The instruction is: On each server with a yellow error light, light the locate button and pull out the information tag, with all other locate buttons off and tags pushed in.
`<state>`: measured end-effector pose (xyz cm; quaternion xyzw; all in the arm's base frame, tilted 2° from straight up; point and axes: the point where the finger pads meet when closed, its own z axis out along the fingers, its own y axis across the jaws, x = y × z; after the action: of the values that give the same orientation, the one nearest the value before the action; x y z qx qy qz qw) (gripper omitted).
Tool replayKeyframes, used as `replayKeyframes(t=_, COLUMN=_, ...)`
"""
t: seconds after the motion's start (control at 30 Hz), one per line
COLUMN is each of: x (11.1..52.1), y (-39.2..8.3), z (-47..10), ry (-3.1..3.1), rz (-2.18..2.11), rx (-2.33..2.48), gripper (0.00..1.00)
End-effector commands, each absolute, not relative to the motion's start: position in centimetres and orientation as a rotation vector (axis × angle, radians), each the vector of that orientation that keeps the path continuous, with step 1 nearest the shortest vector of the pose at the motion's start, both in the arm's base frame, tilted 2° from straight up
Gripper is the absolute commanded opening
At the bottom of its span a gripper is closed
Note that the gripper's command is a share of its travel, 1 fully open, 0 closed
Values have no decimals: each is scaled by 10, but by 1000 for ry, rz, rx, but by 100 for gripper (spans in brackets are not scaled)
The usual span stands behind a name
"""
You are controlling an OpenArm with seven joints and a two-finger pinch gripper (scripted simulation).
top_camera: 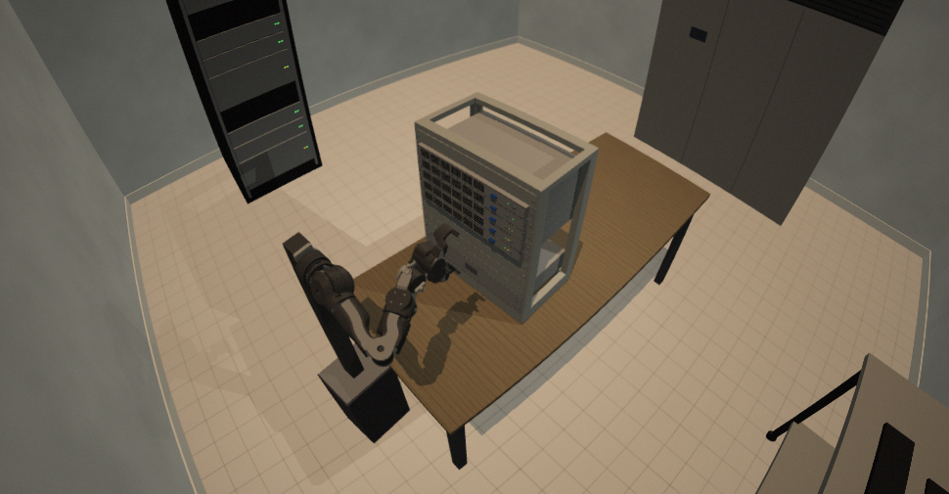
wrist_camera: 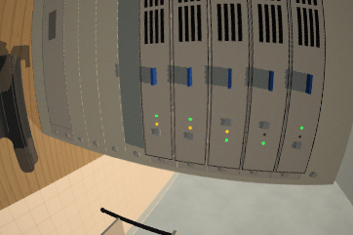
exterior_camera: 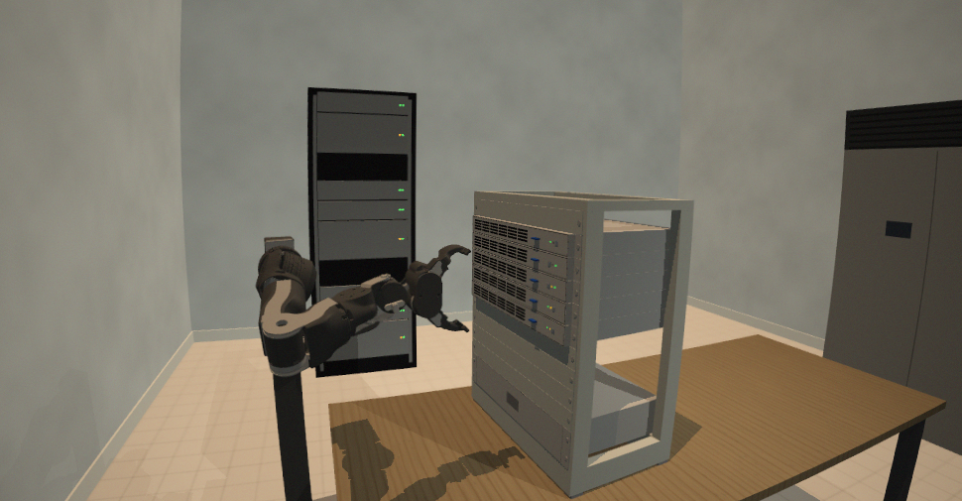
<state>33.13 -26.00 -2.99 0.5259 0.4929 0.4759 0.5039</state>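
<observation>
The grey rack (top_camera: 537, 245) (exterior_camera: 593, 262) (wrist_camera: 338, 116) stands upright on the table. It holds several servers; in the wrist view the lowest is leftmost. Yellow lights show on the lowest server (wrist_camera: 158, 146), the second server (wrist_camera: 190, 152) and the middle server (wrist_camera: 225, 155). The upper two show only green. Their locate buttons, such as the lowest's (wrist_camera: 156, 132), second's (wrist_camera: 188, 136) and middle's (wrist_camera: 225, 122), are grey and unlit. Blue tags, such as the middle's (wrist_camera: 229, 78), protrude alike; exact extension is unclear. My gripper (top_camera: 457, 251) (exterior_camera: 465, 289) is open and empty, before the rack's grille side.
The wooden table (top_camera: 637, 204) (exterior_camera: 774, 376) bears the rack. A dark equipment cabinet (top_camera: 248, 59) (exterior_camera: 362, 241) stands behind the arm. A large grey cabinet (top_camera: 750, 92) (exterior_camera: 882, 296) stands at the far wall. A blank panel area (wrist_camera: 88, 67) lies below the servers.
</observation>
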Motion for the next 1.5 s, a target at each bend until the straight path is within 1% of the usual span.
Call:
replayKeyframes(t=0.0, x=331, y=-260, z=-28, ry=1190, rz=1145, rx=1268, gripper=100)
replayKeyframes(t=0.9, x=332, y=-262, z=-29, ry=1189, rz=1144, rx=1270, gripper=100)
replayKeyframes(t=1.47, x=358, y=-279, z=-46, ry=1189, rz=1145, rx=1270, gripper=100)
